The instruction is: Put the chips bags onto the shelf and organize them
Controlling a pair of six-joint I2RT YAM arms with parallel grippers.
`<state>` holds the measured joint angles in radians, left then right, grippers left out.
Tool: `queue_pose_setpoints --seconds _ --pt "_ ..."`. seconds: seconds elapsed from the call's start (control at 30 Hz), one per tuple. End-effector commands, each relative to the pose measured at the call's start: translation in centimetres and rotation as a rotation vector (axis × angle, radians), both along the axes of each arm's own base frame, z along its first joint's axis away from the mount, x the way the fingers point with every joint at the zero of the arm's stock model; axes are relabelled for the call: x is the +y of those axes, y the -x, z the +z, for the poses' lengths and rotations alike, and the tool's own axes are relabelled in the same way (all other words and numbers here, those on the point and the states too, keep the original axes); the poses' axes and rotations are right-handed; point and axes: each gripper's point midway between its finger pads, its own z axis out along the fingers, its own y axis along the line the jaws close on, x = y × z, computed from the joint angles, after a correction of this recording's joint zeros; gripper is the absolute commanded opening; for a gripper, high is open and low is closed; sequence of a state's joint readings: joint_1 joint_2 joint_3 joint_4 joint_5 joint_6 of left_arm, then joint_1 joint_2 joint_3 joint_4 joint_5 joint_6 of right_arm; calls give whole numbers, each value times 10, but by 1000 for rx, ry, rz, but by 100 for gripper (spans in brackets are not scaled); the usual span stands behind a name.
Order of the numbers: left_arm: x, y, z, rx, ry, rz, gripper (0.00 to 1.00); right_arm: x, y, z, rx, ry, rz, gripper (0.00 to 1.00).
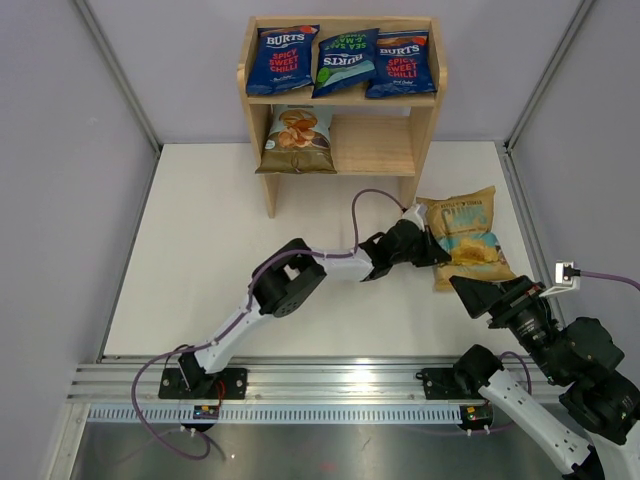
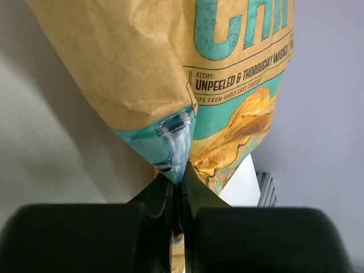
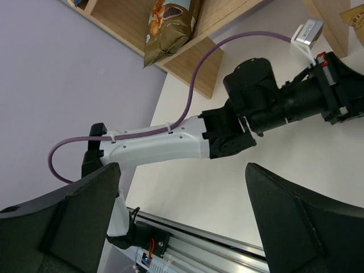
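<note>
The wooden shelf [image 1: 425, 100] stands at the back. Its top tier holds two dark-blue Burts bags with red labels [image 1: 283, 58] [image 1: 402, 64] and one with green [image 1: 347, 60]. A brown-gold bag [image 1: 298, 138] leans on the lower tier's left side and also shows in the right wrist view [image 3: 169, 25]. My left gripper [image 1: 436, 250] is shut on the left edge of the yellow chips bag [image 1: 466, 235], right of the shelf. In the left wrist view the fingers [image 2: 165, 196] pinch the bag's side edge [image 2: 176, 142]. My right gripper [image 1: 478, 296] is open and empty, below the yellow bag.
The lower tier's right half [image 1: 375, 145] is bare wood. A purple cable [image 1: 362, 205] loops above my left arm. Grey walls enclose the white table [image 1: 200, 260]; a metal rail [image 1: 330, 375] runs along its near edge.
</note>
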<state>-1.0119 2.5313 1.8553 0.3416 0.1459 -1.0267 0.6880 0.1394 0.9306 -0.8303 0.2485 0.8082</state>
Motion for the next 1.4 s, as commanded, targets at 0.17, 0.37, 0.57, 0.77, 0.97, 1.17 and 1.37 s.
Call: queue_pose_setpoints --seconds 0.17,0.37,0.57,0.77,0.97,1.17,1.37 --pt "40 47 106 -290 182 -91 0 0 -7 14 -37 -11 -25 99" --pt "78 78 121 -333 196 -141 0 0 -12 18 -48 -4 -40 99" --pt "111 103 130 -365 191 -177 0 0 -17 21 -50 17 -54 99" --pt "153 124 150 -438 177 -164 0 -5 -20 27 -76 41 -83 100" --pt "207 132 183 -518 142 -65 0 -8 -13 42 -177 50 -63 99" --pt "264 112 214 -535 18 163 0 8 -12 52 -220 7 4 100" --pt "319 97 245 -539 -29 384 0 89 4 51 -261 13 424 99"
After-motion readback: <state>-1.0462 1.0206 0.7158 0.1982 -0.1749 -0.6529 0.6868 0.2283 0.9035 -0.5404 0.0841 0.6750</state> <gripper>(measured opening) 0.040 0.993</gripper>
